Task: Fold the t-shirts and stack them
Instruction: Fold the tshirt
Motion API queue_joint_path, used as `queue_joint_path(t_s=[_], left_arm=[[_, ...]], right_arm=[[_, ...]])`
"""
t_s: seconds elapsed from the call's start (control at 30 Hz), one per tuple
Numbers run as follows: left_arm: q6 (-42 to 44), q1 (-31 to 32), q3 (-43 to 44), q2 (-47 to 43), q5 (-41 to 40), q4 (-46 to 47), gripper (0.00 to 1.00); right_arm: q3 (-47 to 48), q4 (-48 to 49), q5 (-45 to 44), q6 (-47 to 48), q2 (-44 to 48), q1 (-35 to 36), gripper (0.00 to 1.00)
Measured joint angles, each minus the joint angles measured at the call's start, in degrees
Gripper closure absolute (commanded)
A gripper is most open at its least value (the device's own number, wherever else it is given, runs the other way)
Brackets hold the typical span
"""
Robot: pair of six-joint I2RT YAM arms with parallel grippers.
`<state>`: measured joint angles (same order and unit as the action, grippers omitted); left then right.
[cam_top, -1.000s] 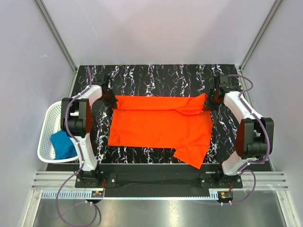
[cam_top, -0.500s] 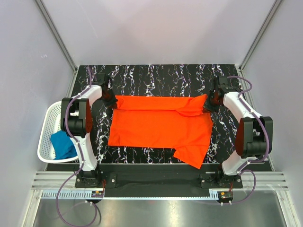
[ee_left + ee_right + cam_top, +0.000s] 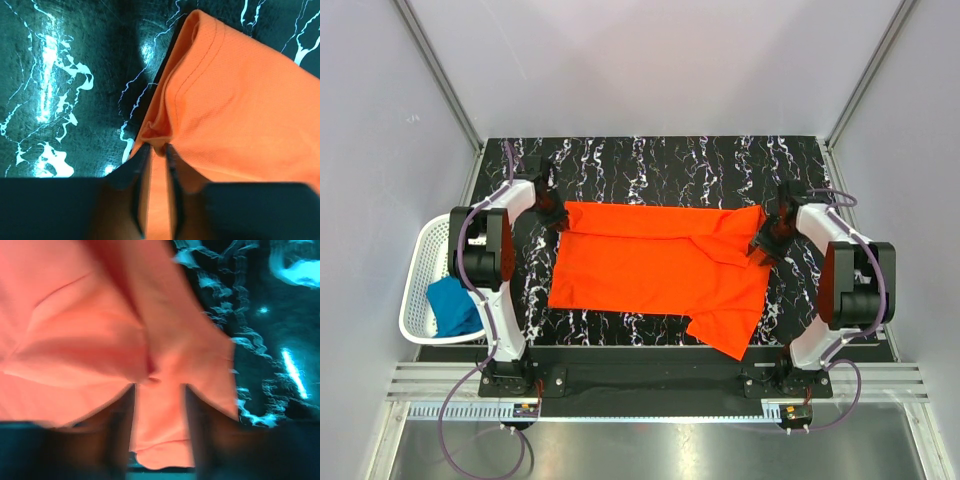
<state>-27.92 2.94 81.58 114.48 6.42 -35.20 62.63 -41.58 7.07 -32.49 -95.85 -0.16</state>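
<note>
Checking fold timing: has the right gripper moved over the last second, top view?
Yes. The right gripper has shifted toward the arm bases, farther from the far edge of the table than it was before.

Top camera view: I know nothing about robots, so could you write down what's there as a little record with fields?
surface: black, white-veined marbled table
main item: bright orange-red cloth t-shirt, spread out, far edge partly folded over
left jaws: at the shirt's far-left corner, narrowly apart, cloth between them; grip unclear
right jaws: at its far-right corner, apart, cloth between them
basket: white plastic mesh basket, beside the table's left edge
in basket: crumpled teal blue cloth t-shirt
</note>
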Motion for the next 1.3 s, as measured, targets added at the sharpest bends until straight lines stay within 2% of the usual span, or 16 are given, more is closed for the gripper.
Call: queue_joint_path(t_s=[0.03, 0.07, 0.13, 0.2, 0.3, 0.43, 0.57, 0.8, 0.83, 0.9, 0.93, 1.03, 1.07, 1.17, 1.3], left_arm=[[-0.02, 0.0, 0.0, -0.09, -0.02, -0.28, 0.68], [-0.11, 0.0, 0.0, -0.22, -0.07, -0.72, 0.64], [-0.2, 0.0, 0.0, -1.07, -0.04, -2.08, 0.63], [-0.35, 0.0, 0.09, -2.43, 0.02, -2.78, 0.63], [-0.48, 0.0, 2.6, -3.06, 0.33, -3.69, 0.68], [-0.42, 0.0, 8.2, -1.68, 1.86, -3.89, 0.71], [-0.17, 0.0, 11.98, 1.27, 2.86, -2.91, 0.74], [-0.13, 0.0, 12.33, 7.82, 4.26, -2.69, 0.75], [-0.13, 0.0, 12.33, 8.44, 4.35, -2.71, 0.75], [-0.28, 0.0, 12.33, 9.53, 4.66, -2.69, 0.75], [-0.33, -0.02, 12.41, 9.55, 4.98, -2.67, 0.75], [-0.46, -0.13, 12.61, 9.81, 5.27, -2.64, 0.74], [-0.46, -0.17, 12.76, 9.88, 5.38, -2.71, 0.74], [-0.46, -0.17, 13.35, 10.27, 5.42, -2.67, 0.74], [-0.46, -0.17, 13.35, 10.27, 5.38, -2.6, 0.73]], right_arm=[[0.02, -0.9, 0.04, 0.11, 0.04, -1.03, 0.27], [0.11, -1.46, 0.02, 0.63, 0.44, -1.92, 0.22], [1.4, -2.01, -0.13, 3.1, 1.29, -3.5, 0.18], [6.16, -2.93, -0.35, 5.73, 0.42, -3.87, 0.19], [16.65, -2.21, -0.02, 8.13, -4.68, -4.2, 0.28], [25.68, -0.09, 0.24, 9.73, -12.37, -4.59, 0.31], [29.33, -0.09, 1.77, 10.05, -17.81, -5.07, 0.36], [31.12, -0.28, 4.22, 9.49, -23.63, -5.16, 0.46], [31.41, -0.35, 4.5, 9.38, -24.22, -5.16, 0.52], [32.17, -0.24, 4.68, 9.16, -25.38, -5.27, 0.56], [32.52, -0.26, 4.7, 8.98, -25.81, -5.27, 0.63], [32.76, -0.22, 4.46, 8.68, -26.16, -5.33, 0.77], [32.76, -0.04, 4.37, 8.5, -26.16, -5.42, 0.86], [32.57, 0.83, 3.58, 8.04, -26.16, -5.92, 0.97], [32.46, 1.75, 1.57, 7.19, -26.16, -6.97, 0.97]])
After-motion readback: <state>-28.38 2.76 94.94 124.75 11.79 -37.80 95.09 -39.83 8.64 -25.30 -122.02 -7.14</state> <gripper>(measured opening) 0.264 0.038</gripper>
